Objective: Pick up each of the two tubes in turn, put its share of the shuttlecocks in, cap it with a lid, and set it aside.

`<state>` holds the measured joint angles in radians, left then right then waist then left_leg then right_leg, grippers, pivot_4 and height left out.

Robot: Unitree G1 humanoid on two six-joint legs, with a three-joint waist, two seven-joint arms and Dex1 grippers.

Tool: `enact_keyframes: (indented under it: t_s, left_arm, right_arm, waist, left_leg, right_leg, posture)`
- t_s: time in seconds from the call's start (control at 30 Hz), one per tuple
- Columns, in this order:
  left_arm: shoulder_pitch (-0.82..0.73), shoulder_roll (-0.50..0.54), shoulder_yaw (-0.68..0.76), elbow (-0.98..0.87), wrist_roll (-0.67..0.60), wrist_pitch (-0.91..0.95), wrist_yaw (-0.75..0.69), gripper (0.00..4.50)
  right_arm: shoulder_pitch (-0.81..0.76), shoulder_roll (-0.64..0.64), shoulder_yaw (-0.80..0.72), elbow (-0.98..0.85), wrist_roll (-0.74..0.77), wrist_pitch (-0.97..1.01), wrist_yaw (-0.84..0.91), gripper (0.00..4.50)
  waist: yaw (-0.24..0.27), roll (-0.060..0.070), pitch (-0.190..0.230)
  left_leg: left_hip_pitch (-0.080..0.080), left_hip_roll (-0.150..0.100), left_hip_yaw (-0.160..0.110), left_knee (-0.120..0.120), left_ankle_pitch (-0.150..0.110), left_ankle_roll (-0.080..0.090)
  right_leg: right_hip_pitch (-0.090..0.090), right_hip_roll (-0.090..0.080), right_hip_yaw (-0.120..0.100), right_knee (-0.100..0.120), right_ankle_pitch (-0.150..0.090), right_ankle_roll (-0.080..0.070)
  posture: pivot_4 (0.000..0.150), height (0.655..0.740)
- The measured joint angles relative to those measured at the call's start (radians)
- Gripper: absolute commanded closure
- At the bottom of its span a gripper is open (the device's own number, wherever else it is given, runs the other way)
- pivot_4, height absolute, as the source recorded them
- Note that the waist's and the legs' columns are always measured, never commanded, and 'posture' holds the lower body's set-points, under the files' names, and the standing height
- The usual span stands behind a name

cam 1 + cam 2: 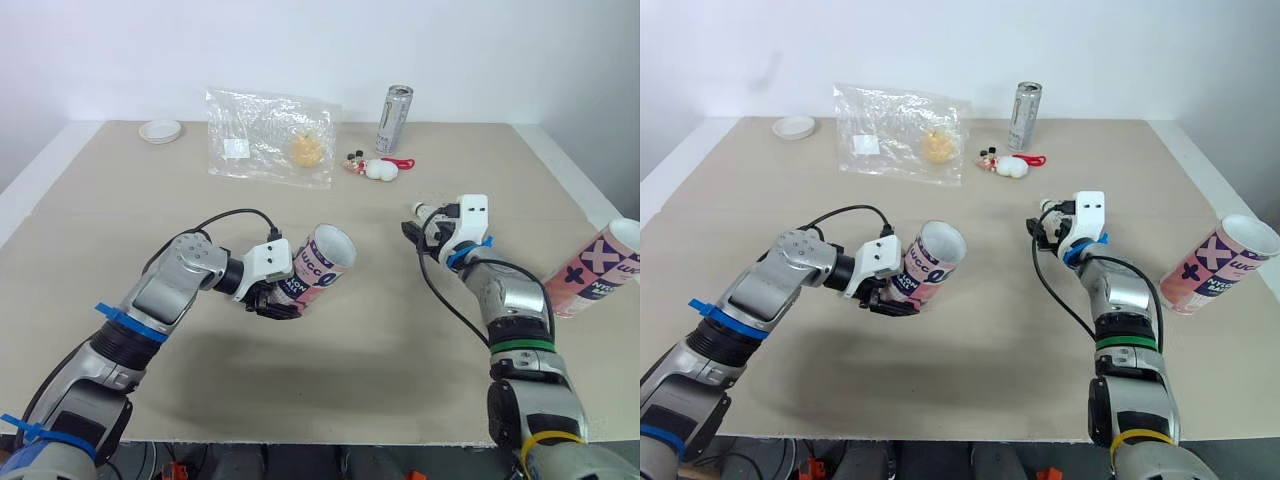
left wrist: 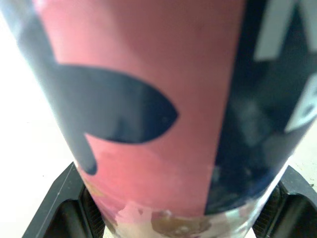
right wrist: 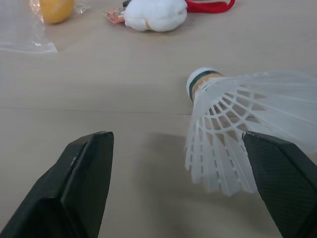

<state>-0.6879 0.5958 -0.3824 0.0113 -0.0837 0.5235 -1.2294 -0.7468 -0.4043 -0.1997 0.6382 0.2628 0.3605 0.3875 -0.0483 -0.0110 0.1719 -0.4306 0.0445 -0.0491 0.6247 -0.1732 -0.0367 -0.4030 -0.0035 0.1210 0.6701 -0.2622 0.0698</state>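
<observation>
We are looking down on a beige table (image 1: pixel 380 330). Above its middle, a little toward the left edge, the left gripper (image 1: pixel 272 300) is pinching a pink and navy tube (image 1: pixel 322 262) by its lower end, a jaw pressing on each side of the barrel. The tube is hanging clear of the table and tilting, its open mouth pointing up and toward the right edge. The right gripper (image 3: pixel 177 135) is hovering right of the middle with its jaws spread wide, gripping nothing. A white shuttlecock (image 3: pixel 233 114) is sitting between those jaws, close against one of them, its cork pointing toward the far edge. We are not able to tell whether its skirt is touching that jaw or whether it is resting on the table. A second tube (image 1: pixel 600 265) of the same pattern is standing at the right edge, well apart from both grippers, its open mouth facing up. Along the far edge a crumpled clear bag (image 1: pixel 270 135) with something yellow inside is lying near the middle. A tall can (image 1: pixel 395 118) is standing upright to the bag's right, and a small white toy (image 1: pixel 380 168) with a red loop is lying in front of the can. A small white dish (image 1: pixel 160 130) is sitting toward the far left corner.
</observation>
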Motion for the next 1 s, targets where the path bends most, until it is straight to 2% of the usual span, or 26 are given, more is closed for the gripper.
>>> enact_keyframes:
  t_s: [0.1, 0.13, 0.17, 0.2, 0.23, 0.5, 0.6, 0.73, 0.9, 1.0]
  left_arm:
    - [0.003, 0.001, 0.001, -0.004, -0.003, 0.003, 0.003, 1.41]
    - [0.004, 0.001, 0.001, -0.004, -0.003, 0.003, 0.004, 1.41]
    - [0.004, 0.001, 0.001, -0.005, -0.003, 0.003, 0.005, 1.41]
    - [0.005, 0.001, 0.001, -0.006, -0.003, 0.003, 0.005, 1.41]
    - [0.005, 0.002, 0.002, -0.006, -0.003, 0.003, 0.005, 1.41]
    - [0.008, 0.002, 0.003, -0.010, -0.003, 0.003, 0.008, 1.41]
    - [0.008, 0.000, 0.003, -0.010, -0.004, 0.002, 0.008, 1.41]
    - [0.006, -0.001, 0.003, -0.007, -0.005, 0.001, 0.004, 1.41]
    - [-0.001, -0.002, 0.003, 0.008, -0.007, -0.002, -0.004, 1.41]
    - [-0.005, 0.001, 0.002, 0.017, -0.005, -0.002, -0.006, 1.41]
  right_arm:
    - [-0.032, 0.001, 0.000, 0.066, -0.012, -0.037, -0.001, 2.67]
    - [-0.046, 0.001, 0.000, 0.091, -0.014, -0.048, -0.002, 2.98]
    - [-0.063, 0.002, -0.001, 0.124, -0.017, -0.067, -0.006, 3.70]
    - [-0.066, 0.002, -0.001, 0.132, -0.019, -0.073, -0.007, 3.87]
    - [-0.071, 0.002, 0.000, 0.143, -0.023, -0.083, -0.008, 4.33]
    - [-0.078, 0.001, 0.001, 0.177, -0.036, -0.134, 0.001, 4.42]
    - [-0.047, -0.034, 0.071, 0.119, -0.092, -0.208, 0.067, 4.42]
    - [0.001, -0.119, 0.137, -0.054, -0.141, -0.301, 0.197, 4.42]
    - [0.003, -0.383, 0.249, -0.352, -0.175, -0.530, 0.566, 4.42]
    - [-0.020, -0.424, 0.288, -0.469, -0.129, -0.586, 0.737, 4.42]
  waist:
    - [-0.001, 0.000, 0.000]
    - [-0.001, 0.000, 0.000]
    - [-0.001, 0.000, 0.000]
    - [-0.001, 0.000, 0.000]
    - [-0.001, 0.000, 0.000]
    - [-0.001, 0.000, 0.000]
    - [0.000, 0.000, 0.000]
    - [0.000, 0.001, 0.001]
    - [0.001, 0.003, 0.002]
    - [-0.001, 0.003, 0.002]
  left_leg:
    - [0.000, 0.000, 0.000, 0.000, 0.000, 0.000]
    - [0.000, 0.000, 0.000, 0.000, 0.000, 0.000]
    - [0.000, 0.000, 0.000, 0.000, 0.000, 0.000]
    - [0.000, 0.000, 0.000, 0.000, 0.000, 0.000]
    - [0.000, 0.000, 0.000, 0.000, 0.000, 0.000]
    - [0.000, 0.000, 0.000, -0.001, 0.000, 0.000]
    - [0.000, 0.000, 0.000, -0.001, 0.000, 0.000]
    - [0.000, -0.001, 0.000, -0.001, 0.000, 0.000]
    - [0.001, 0.000, 0.000, -0.002, 0.000, 0.000]
    - [0.003, 0.000, 0.001, -0.002, 0.000, 0.000]
  right_leg:
    - [0.000, 0.000, 0.000, 0.000, 0.000, 0.000]
    - [0.000, 0.000, 0.000, 0.000, 0.000, 0.000]
    - [0.000, 0.000, 0.000, 0.000, 0.000, 0.000]
    - [0.000, 0.000, 0.000, 0.000, 0.000, 0.000]
    - [0.000, 0.000, 0.000, 0.000, 0.000, 0.000]
    - [0.000, 0.000, 0.000, 0.000, 0.000, 0.000]
    - [0.000, 0.000, 0.000, 0.000, -0.001, 0.001]
    - [0.000, -0.001, 0.001, -0.001, -0.001, 0.001]
    - [0.001, 0.000, 0.000, -0.002, -0.001, 0.001]
    - [0.002, 0.000, 0.000, -0.002, 0.000, 0.001]
  posture:
    - [0.150, 0.7400]
    - [0.150, 0.7400]
    - [0.150, 0.7400]
    - [0.150, 0.7400]
    - [0.150, 0.7400]
    - [0.150, 0.7400]
    - [0.150, 0.7400]
    - [0.150, 0.7400]
    - [0.150, 0.7400]
    - [0.150, 0.7400]
